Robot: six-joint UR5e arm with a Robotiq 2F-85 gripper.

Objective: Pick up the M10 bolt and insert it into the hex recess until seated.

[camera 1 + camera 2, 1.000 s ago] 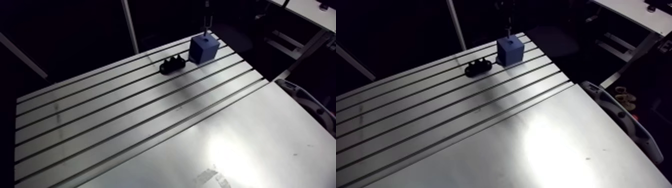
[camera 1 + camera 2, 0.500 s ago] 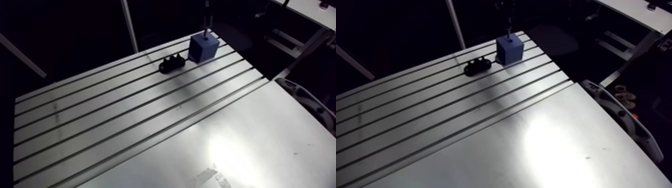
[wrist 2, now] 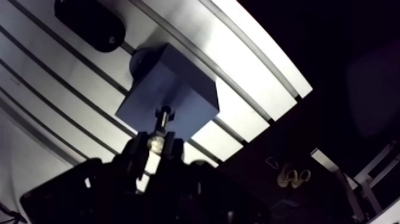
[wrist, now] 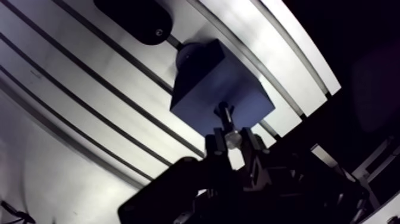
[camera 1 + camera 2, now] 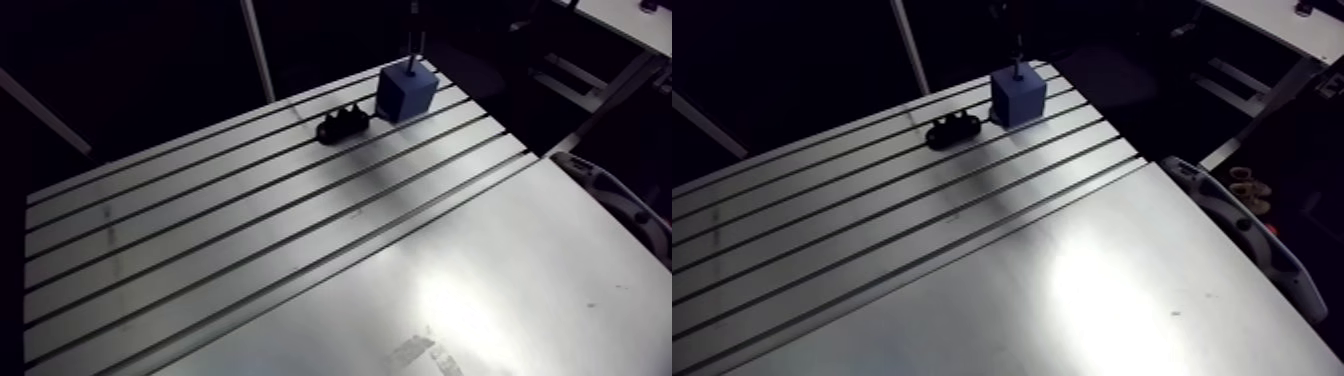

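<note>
Bolt clamped between gripper fingers, tip at hole in blue block top.

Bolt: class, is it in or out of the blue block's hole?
Barely in, not seated: the bolt has its tip at the hole atop the blue block; its shank shows above, gripped by the claw.

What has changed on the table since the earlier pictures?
Almost nothing. Only the whole view has slid a little, so the camera moved with the arm. The pincer holds the bolt upright as before, its tip at the hole on top of the blue block. That block and the black piece beside it lie where they were on the slotted table.
</note>
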